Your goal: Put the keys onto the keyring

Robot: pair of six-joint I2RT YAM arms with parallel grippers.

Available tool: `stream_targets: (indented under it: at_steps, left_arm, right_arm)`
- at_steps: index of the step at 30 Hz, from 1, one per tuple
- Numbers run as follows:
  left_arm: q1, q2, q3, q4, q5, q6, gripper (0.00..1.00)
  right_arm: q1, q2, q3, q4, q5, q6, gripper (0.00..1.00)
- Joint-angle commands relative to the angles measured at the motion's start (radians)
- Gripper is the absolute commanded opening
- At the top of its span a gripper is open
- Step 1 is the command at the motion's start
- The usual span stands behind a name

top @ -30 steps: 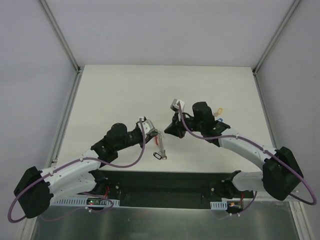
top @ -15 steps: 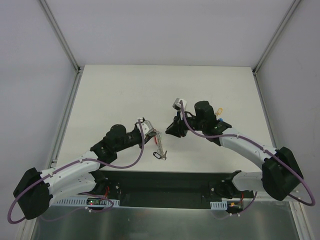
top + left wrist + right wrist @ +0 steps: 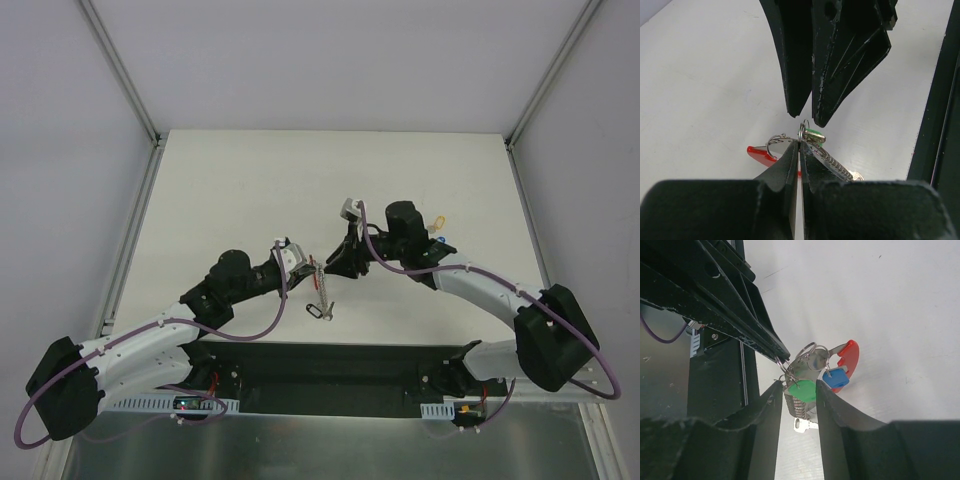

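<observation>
Near the front edge, mid-bench, I see my left gripper (image 3: 800,146) pressed together, pinching the keyring (image 3: 319,288). The green key (image 3: 802,390) and blue key (image 3: 835,377) are bunched against it. Just beyond, my right gripper (image 3: 797,388) is spread around the green key. The yellow key (image 3: 437,222) lies farther back, toward the right edge.

The left gripper (image 3: 799,146) has its fingers pressed together on a thin wire ring of the keyring (image 3: 834,163) (its red loop (image 3: 760,152) pokes out to one side), with the white table (image 3: 700,75) behind. The green key (image 3: 815,135) seems to hang from that ring, just under the slightly parted tips of the right gripper (image 3: 807,117).
</observation>
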Motion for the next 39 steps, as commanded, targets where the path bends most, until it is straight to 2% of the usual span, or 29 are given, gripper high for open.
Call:
stream_targets:
  at_steps: [1, 7, 14, 23, 28, 31, 39]
  left_arm:
    - [-0.008, -0.019, 0.003, 0.092, 0.036, 0.004, 0.00]
    - [-0.008, -0.018, 0.005, 0.106, 0.044, 0.000, 0.00]
    - [-0.006, -0.018, -0.001, 0.118, 0.039, -0.005, 0.00]
    - [-0.006, -0.030, -0.027, 0.104, 0.027, -0.010, 0.01]
    - [-0.006, -0.036, -0.010, 0.049, 0.026, 0.004, 0.22]
    - [-0.006, -0.022, 0.020, -0.005, 0.033, 0.015, 0.29]
    - [-0.008, 0.008, 0.111, -0.150, 0.030, 0.052, 0.36]
  right_arm:
    - [-0.004, 0.012, 0.014, 0.062, -0.073, -0.003, 0.35]
    - [-0.002, 0.033, 0.023, 0.064, -0.091, -0.005, 0.29]
    - [-0.004, 0.036, 0.022, 0.066, -0.096, -0.013, 0.01]
    - [-0.002, -0.002, 0.011, 0.040, -0.088, -0.039, 0.01]
    - [0.016, -0.014, 0.026, -0.026, -0.047, -0.077, 0.01]
    - [0.030, -0.016, 0.038, -0.060, -0.018, -0.097, 0.01]
    - [0.047, -0.022, 0.052, -0.102, 0.021, -0.121, 0.01]
